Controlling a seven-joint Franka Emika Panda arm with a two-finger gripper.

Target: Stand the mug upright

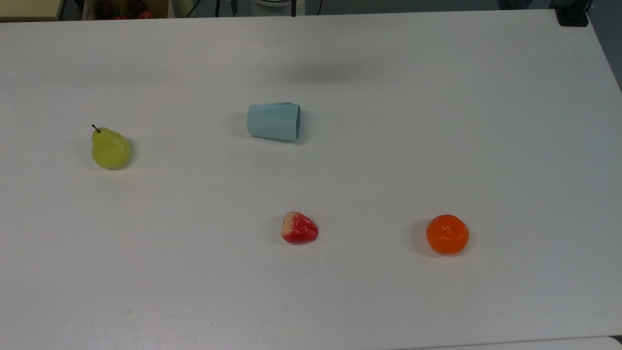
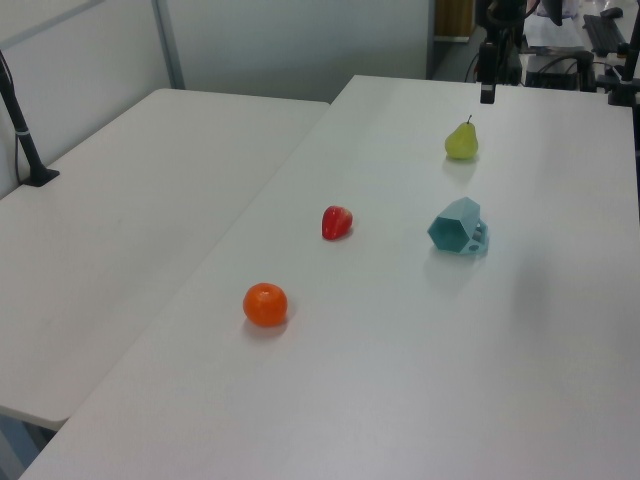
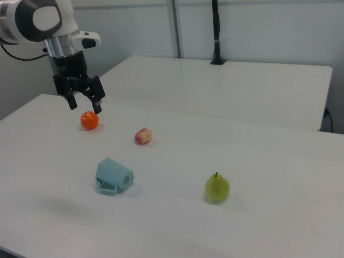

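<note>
In the top view, a green pear (image 1: 110, 149) lies at nine o'clock on the white table (image 1: 437, 121). The mug (image 1: 273, 121) lies on its side just above centre, its wider rim toward three o'clock. A strawberry (image 1: 299, 228) sits at six o'clock of the mug, an orange (image 1: 447, 235) at four o'clock. In the right view, the gripper (image 3: 83, 106) hangs in the air with fingers spread, released, holding nothing, at eleven o'clock of the mug.
</note>
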